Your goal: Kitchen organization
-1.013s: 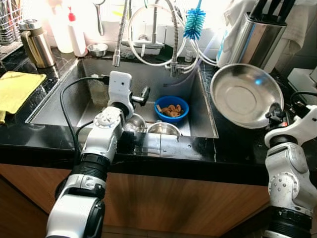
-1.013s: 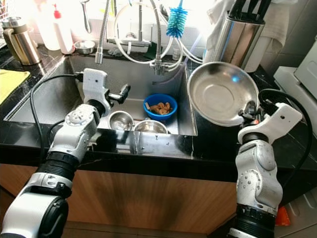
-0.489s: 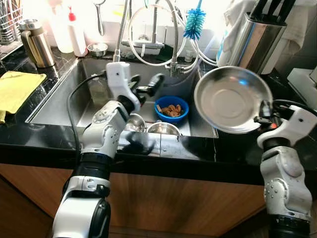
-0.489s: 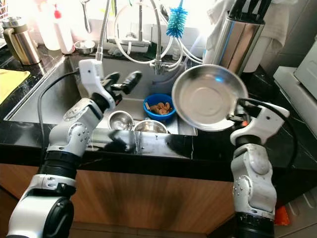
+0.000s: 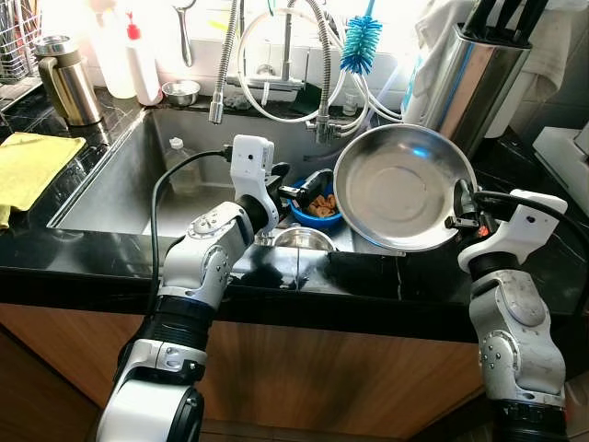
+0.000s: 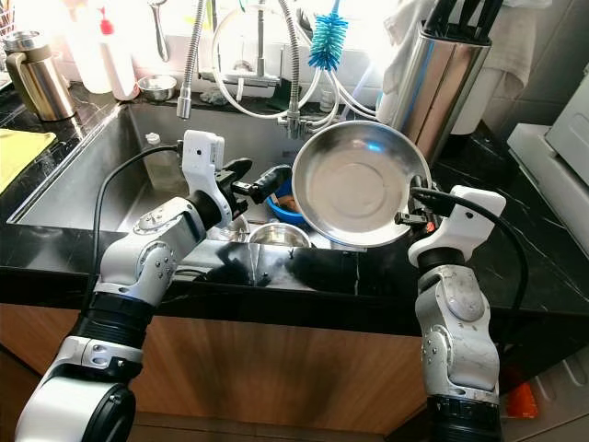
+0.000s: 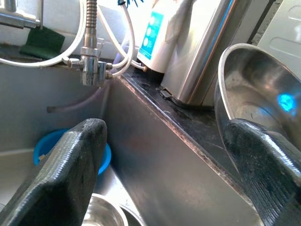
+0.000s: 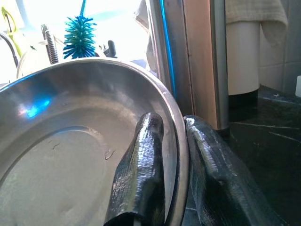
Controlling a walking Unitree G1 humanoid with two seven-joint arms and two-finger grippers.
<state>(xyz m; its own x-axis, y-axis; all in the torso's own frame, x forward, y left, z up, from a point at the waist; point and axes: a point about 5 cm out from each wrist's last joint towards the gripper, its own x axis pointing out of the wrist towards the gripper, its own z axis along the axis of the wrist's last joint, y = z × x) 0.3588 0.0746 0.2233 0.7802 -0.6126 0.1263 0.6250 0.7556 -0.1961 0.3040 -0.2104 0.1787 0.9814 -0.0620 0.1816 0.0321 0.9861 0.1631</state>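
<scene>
The steel plate (image 5: 402, 187) now hangs over the right rim of the sink (image 5: 120, 184), tilted with its hollow facing the camera; 1 second ago it sat further right, above the black counter (image 5: 433, 276) in front of the knife block (image 5: 469, 64). The right gripper (image 8: 174, 155) pinches its rim, 1 finger inside the dish and 1 behind, as the right wrist view shows plainly.

The left gripper (image 5: 299, 184) has come sideways above the basin and reaches toward the plate's left edge with its fingers spread wide. In the left wrist view the plate's rim lies just beside 1 fingertip (image 7: 263, 165), not yet between the 2.

Below, in the sink, sit a blue bowl (image 5: 322, 210) with brown scraps and 2 steel bowls (image 5: 304, 239). A blue bottle brush (image 5: 361, 41) hangs by the faucet hoses; a yellow cloth (image 5: 28, 166) lies on the counter to the far left.

The 2 arms converging suggests a handover, or steadying the plate with both grippers before it goes down into the basin.
</scene>
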